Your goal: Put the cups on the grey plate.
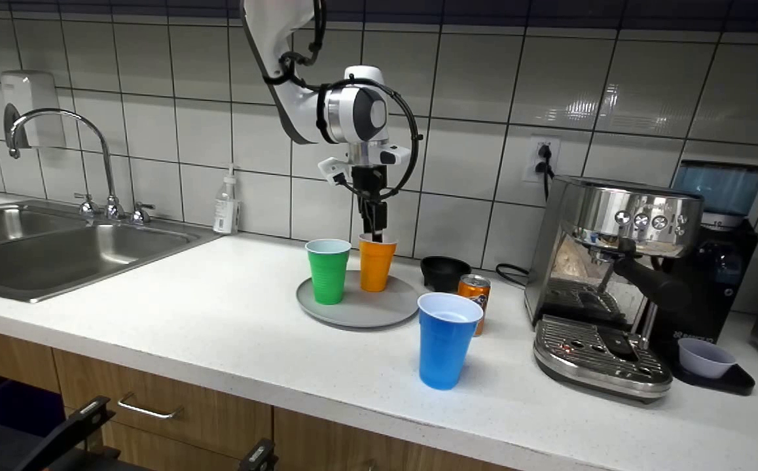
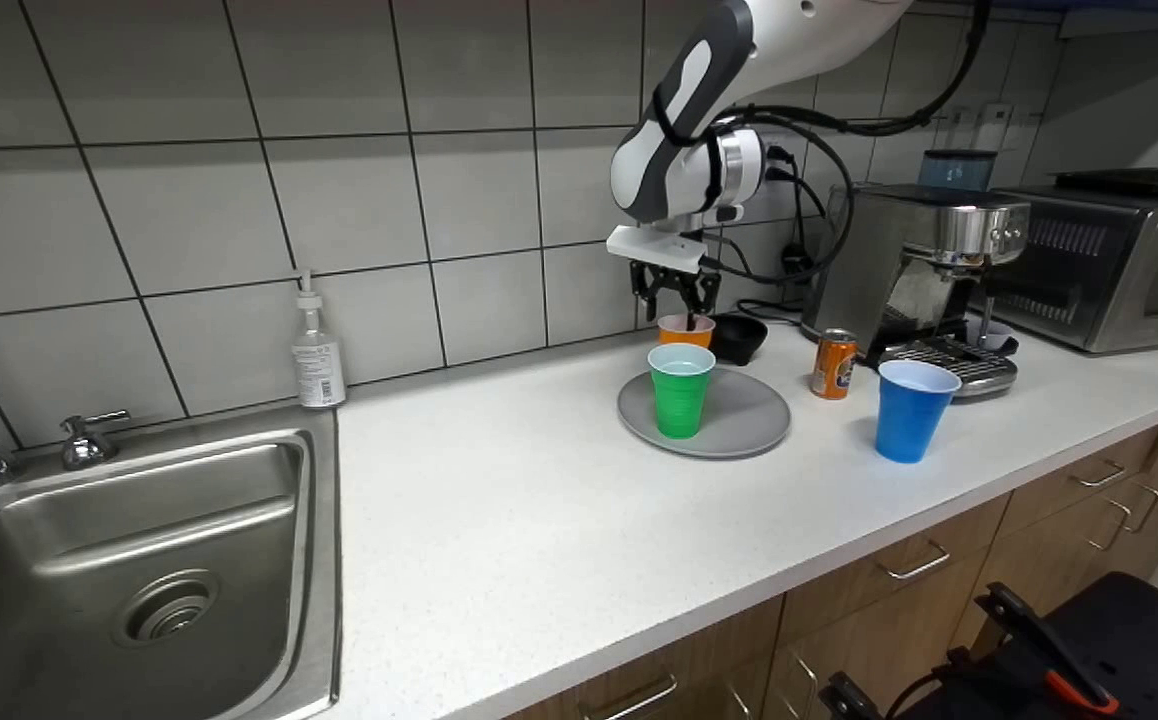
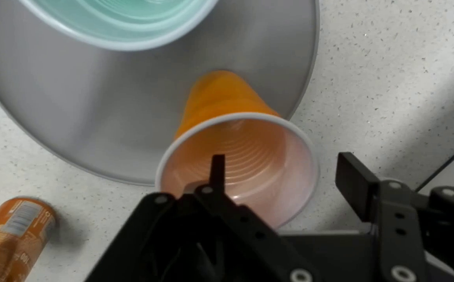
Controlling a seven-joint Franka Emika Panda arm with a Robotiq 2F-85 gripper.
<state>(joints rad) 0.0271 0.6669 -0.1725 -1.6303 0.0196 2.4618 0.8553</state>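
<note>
- Basically, next move hinges on this: the side of the orange cup [image 1: 376, 268] sits between the fingers of the claw [image 3: 283, 168], one finger at or just inside the mouth, the other outside the rim.
- Orange cup: just below claw, long axis looks vertical, mouth up, base on plate [image 1: 360, 317].
- Claw: jaws well apart, gripping nothing. Full width or not, can't tell.
- Contact: outer finger shows a gap to the rim in wrist view; inner finger touching the cup or not, can't tell.
- Straight-up exit looks safest; sideways shift could drag or tip the cup. Judgement only.
- Green cup [image 1: 328, 275]: upright on plate, near orange cup, not touching it; apart from claw.
- Blue cup [image 1: 446, 347]: off plate, upright on tabletop [image 1: 222, 307], mouth up, long axis vertical. From claw: lower, to the right and toward the camera in both exterior views; out of wrist view.
- Progress, my read: two of three placed, blue cup likely the next target.
- One arm only, so no nearer-hand question.
- Can [image 2: 834, 363]: just beside blue cup, apart from it in an exterior view; could get bumped on approach.
- Plate seems to have room on the side facing blue cup.
</note>
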